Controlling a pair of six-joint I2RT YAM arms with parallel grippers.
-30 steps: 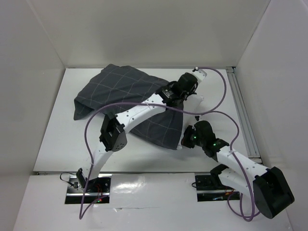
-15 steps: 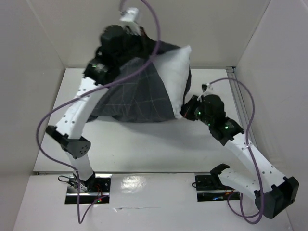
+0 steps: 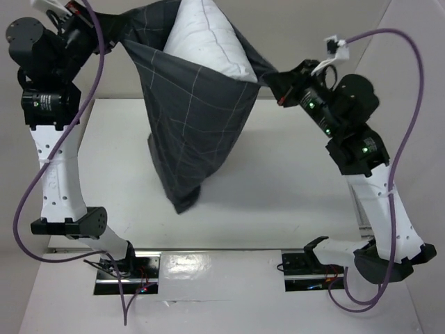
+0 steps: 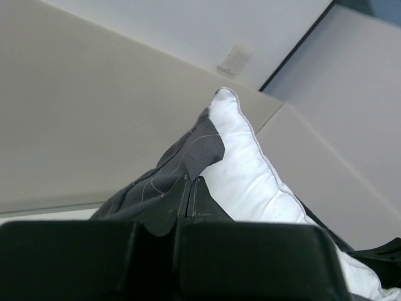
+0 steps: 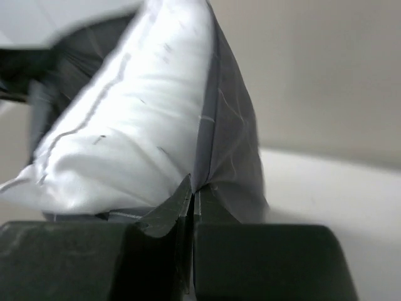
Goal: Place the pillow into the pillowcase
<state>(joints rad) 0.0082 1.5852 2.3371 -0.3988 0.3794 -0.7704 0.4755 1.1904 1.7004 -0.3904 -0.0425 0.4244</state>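
Observation:
The dark grey checked pillowcase [image 3: 191, 118] hangs high above the table, stretched by its open mouth between both grippers. The white pillow [image 3: 208, 42] sits inside it, with its upper part sticking out of the mouth. My left gripper [image 3: 119, 42] is shut on the left rim of the mouth, and my right gripper [image 3: 274, 80] is shut on the right rim. In the left wrist view, the left gripper [image 4: 190, 183] pinches grey pillowcase [image 4: 150, 188] cloth beside the pillow [image 4: 250, 182]. In the right wrist view, the right gripper [image 5: 193, 188] pinches the pillowcase [image 5: 229, 144] seam against the pillow [image 5: 125, 125].
The white table [image 3: 292, 188] lies below, and the pillowcase's lower tip hangs near its front middle. Pale enclosure walls [image 3: 410, 42] stand on three sides. Purple cables [image 3: 414, 104] loop from both wrists.
Both arms have risen and spread apart, lifting the pillowcase off the table. It went from lying flat to hanging, with more of the pillow showing at the mouth.

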